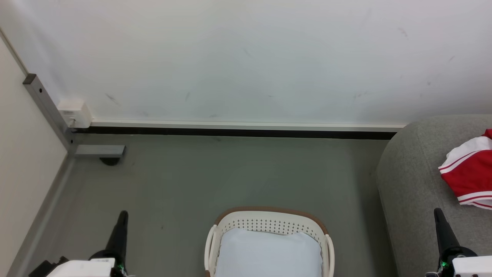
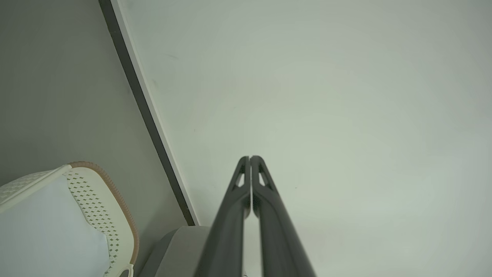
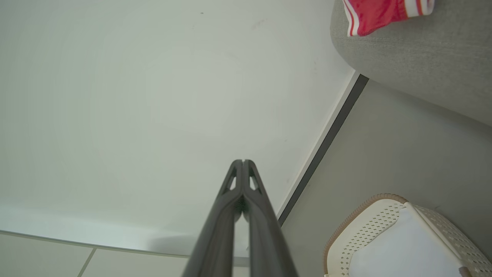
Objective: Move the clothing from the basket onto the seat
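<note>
Below a pale wall (image 1: 246, 57), the red clothing (image 1: 471, 173) lies on the grey seat (image 1: 415, 173), probably light and limp, best pinched at a striped hem; the basket (image 1: 269, 224) shows a pale pad (image 1: 269, 254), while the left gripper (image 1: 122, 214) and right gripper (image 1: 437, 212) hang pressed together, empty.

One basket (image 1: 269, 224). One pad (image 1: 269, 254). One sofa (image 1: 415, 184). One red garment (image 1: 471, 171) visible. Two grippers: left gripper (image 1: 122, 215), right gripper (image 1: 438, 213). One white wall box (image 1: 75, 113).

Scuffed white wall (image 1: 246, 57) meets grey floor (image 1: 230, 181) along a dark skirting strip (image 1: 230, 131); white box (image 1: 75, 113) at corner.
</note>
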{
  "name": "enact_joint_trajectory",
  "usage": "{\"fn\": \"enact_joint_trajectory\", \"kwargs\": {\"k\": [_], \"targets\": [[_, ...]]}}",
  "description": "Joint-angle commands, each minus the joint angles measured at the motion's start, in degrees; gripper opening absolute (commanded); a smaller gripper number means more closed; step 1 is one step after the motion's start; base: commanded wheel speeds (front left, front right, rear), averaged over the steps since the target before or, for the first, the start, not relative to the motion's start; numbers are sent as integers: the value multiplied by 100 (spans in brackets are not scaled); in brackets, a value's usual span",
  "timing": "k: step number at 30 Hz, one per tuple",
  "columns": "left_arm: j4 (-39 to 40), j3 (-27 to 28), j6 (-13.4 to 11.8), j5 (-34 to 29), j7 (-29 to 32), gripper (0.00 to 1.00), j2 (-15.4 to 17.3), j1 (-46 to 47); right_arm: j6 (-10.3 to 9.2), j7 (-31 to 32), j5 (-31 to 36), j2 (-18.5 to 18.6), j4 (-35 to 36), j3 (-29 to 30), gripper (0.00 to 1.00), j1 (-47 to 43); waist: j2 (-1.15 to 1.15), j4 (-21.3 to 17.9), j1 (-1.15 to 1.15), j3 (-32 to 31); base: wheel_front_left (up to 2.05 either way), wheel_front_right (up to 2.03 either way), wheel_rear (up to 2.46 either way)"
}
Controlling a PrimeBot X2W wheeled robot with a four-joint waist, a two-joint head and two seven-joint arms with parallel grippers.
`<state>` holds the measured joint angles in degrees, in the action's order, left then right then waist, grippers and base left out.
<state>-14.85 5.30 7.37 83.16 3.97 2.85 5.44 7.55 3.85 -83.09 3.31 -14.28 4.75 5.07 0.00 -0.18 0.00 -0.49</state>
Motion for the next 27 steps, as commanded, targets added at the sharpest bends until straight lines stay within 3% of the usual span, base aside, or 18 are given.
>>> {"fn": "enact_joint_trajectory", "kwargs": {"k": [1, 27], "targets": [[39, 42, 18, 119, 41, 0, 20, 79, -9, 33, -148, -6, 49, 44, 0, 96, 0, 1, 0, 4, 0, 0, 0], [93, 138, 21, 957, 280, 0, 8, 102, -12, 277, -943, -38, 40, 188, 0, 147, 0, 18, 0, 67, 0, 0, 0]]}}
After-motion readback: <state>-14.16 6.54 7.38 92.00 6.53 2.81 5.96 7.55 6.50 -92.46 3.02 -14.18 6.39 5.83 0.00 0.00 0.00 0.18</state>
